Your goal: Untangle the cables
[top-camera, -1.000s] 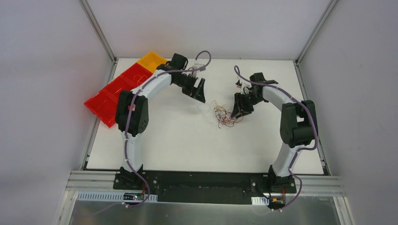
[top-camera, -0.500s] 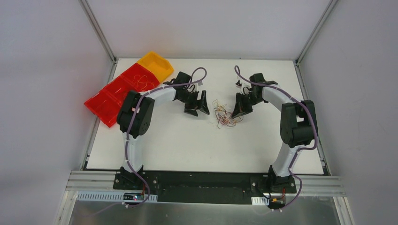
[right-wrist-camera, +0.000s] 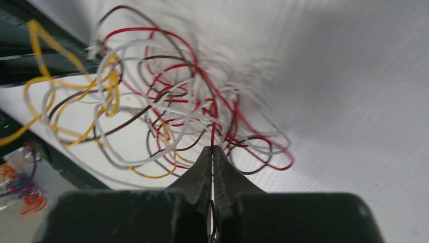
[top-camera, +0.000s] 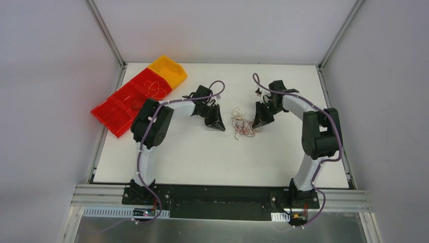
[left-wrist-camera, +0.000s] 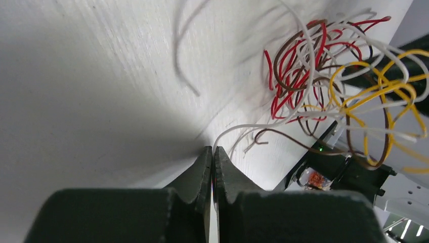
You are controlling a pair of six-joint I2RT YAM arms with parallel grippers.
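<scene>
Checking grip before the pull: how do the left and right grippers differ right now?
The right gripper pinches a red strand inside the tangle; the left gripper sits at its edge, a white strand ending at its tips, grip unclear. Right reaches from the tangle's right, left from its left. Both are shut.

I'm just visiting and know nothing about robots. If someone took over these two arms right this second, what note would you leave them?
Left tool: shut beside the tangle. A white strand runs up to its tips, but whether it is gripped is unclear.
Right tool: shut on a red strand of the tangle.
Cables: the tangle lies between the tools. A few loose strands sit in the red bins.
Done: those few appear sorted out.
Left: most wires are balled together and need pulling apart.
</scene>
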